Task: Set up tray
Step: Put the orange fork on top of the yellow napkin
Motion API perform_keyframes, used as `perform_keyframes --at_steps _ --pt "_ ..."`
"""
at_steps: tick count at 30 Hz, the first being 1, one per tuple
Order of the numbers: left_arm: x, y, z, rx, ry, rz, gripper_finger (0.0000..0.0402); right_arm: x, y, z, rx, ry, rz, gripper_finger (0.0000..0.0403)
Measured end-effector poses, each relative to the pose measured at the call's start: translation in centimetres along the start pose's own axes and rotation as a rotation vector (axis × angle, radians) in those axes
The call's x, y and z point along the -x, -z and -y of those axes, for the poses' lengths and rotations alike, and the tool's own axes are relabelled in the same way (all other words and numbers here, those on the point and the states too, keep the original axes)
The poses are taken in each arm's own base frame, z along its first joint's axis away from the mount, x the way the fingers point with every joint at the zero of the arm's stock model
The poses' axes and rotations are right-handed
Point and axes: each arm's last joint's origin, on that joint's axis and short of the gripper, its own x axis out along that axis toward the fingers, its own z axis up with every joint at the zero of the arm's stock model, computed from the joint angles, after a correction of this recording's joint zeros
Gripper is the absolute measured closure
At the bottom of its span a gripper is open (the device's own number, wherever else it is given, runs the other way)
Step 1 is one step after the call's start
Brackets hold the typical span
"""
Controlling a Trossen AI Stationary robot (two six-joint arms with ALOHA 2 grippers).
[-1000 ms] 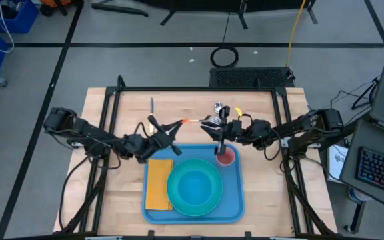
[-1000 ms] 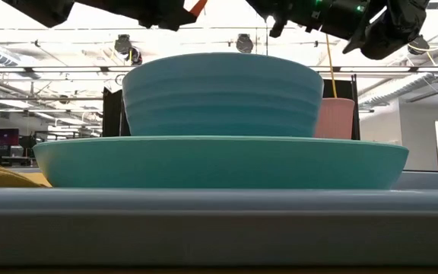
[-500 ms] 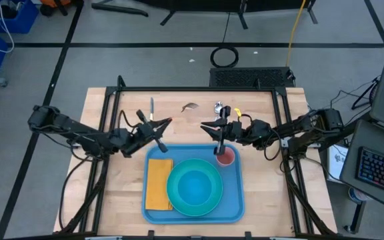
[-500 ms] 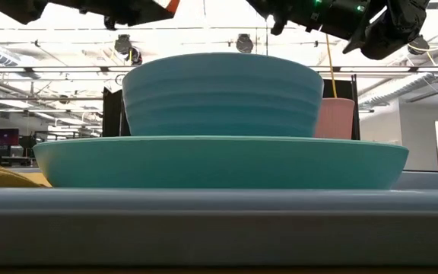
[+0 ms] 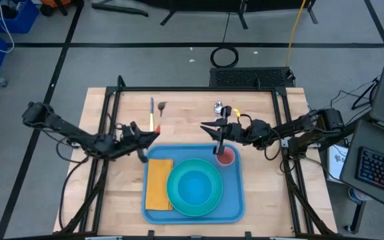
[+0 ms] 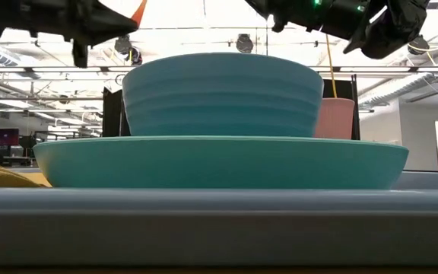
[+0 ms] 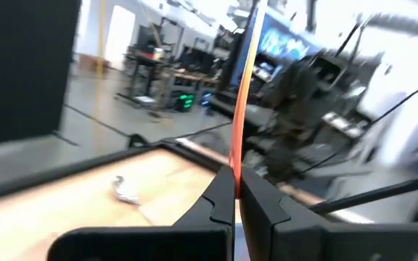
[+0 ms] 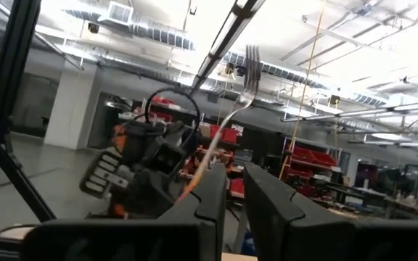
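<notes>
Industrial lab: exposed ceiling ducts [image 8: 133, 29], red parts bins [image 8: 307, 156], workbenches [image 7: 176, 76].

- tray [image 5: 235, 208]: light blue, plain, no pattern on it
- plate [image 5: 176, 199]: turquoise, one flat colour
- bowl [image 6: 223, 95] sitting on the plate: light blue, with faint ribbed bands running round the outside
- napkin [image 5: 158, 183]: yellow-orange, plain
- cup [image 6: 338, 118]: salmon pink
- utensil handle [image 7: 242, 87] in the left gripper [image 7: 236, 190]: bright orange, the fingers [image 7: 216, 206] on it black
- fork [image 8: 247, 80] seen past the right gripper [image 8: 236, 190]: shiny silver
- table [image 5: 185, 110]: pale wood grain, with a black frame round it
- both arms: dark, pretty much black
</notes>
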Motion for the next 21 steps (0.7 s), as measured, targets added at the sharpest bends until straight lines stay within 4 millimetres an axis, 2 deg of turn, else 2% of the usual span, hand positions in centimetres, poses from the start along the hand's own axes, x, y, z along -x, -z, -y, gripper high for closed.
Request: perform_keyframes --at_steps 8,21 --pt "2.5 1.7 0.1 0.218 0.094 -0.012 0.0396 0.0 -0.1 0.0 0.038 0.005 0.005 0.0365" --pt "5.6 4.2 2.2 0.312 0.055 -0.114 0.0396 0.0 -0.4 0.1 0.054 0.014 0.030 0.0365"
